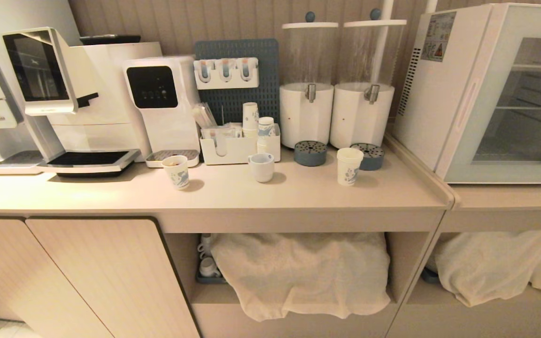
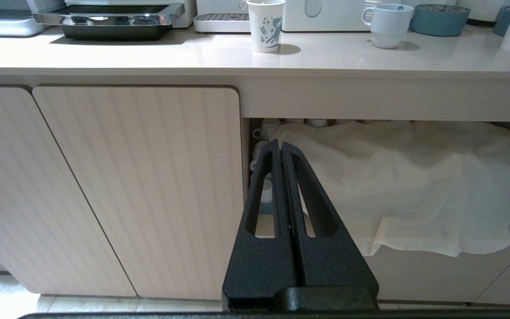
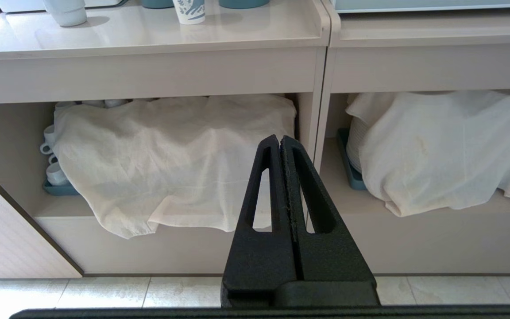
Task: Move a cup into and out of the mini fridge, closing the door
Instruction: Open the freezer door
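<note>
Below the counter point(image 1: 298, 197) both grippers, left point(image 2: 280, 146) and right point(image 3: 280, 141), hang with jaws together

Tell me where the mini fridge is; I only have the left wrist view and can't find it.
Observer: The mini fridge stands on the neighbouring counter section, right of the two drink dispensers.
Operator: Is its door open?
Observer: No, the door looks shut; through the glass only wire shelves show.
Operator: And the right gripper?
Observer: The right gripper is shut and empty, low in front of the cloth covering the shelf under the counter.
</note>
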Tool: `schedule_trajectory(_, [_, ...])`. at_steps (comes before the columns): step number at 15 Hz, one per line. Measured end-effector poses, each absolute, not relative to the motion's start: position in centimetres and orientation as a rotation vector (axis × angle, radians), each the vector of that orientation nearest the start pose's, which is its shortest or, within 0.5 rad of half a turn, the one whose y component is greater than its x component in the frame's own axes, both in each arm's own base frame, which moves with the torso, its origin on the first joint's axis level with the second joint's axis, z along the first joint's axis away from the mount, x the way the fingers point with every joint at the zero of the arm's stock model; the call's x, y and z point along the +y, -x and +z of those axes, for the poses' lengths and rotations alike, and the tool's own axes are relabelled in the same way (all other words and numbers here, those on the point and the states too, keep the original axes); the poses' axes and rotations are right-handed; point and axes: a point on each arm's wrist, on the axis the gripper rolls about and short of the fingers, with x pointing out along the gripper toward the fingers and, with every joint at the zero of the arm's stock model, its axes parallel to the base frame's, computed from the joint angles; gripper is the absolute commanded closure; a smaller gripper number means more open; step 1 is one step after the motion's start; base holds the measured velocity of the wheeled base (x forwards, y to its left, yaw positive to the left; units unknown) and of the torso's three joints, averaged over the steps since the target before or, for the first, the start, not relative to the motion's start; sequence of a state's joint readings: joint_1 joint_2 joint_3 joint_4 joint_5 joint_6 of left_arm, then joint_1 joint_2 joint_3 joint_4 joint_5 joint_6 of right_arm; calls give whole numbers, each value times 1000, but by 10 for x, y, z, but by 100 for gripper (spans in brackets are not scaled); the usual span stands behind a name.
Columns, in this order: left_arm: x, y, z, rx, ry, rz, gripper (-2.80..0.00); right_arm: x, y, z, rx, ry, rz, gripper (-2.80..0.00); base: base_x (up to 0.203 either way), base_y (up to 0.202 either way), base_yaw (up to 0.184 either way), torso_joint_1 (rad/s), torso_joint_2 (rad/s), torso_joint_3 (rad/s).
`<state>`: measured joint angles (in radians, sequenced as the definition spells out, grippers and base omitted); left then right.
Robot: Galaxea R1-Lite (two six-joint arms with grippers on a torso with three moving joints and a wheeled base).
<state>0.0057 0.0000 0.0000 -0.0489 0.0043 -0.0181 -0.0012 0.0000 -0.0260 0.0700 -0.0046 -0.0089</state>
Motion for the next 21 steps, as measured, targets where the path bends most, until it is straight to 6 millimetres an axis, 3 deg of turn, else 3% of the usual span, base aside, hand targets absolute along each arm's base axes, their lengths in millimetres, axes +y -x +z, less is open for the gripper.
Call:
schedule_trajectory(8, [0,23,80,-49,12,9,0,0,25,75,44,9,-7,0,1,-17,0,1,1,1])
schedule_trajectory(21, [0,23,80,-49,13,11,0,0,25,75,45,9,-6,0,0,-191,0,1,3,1])
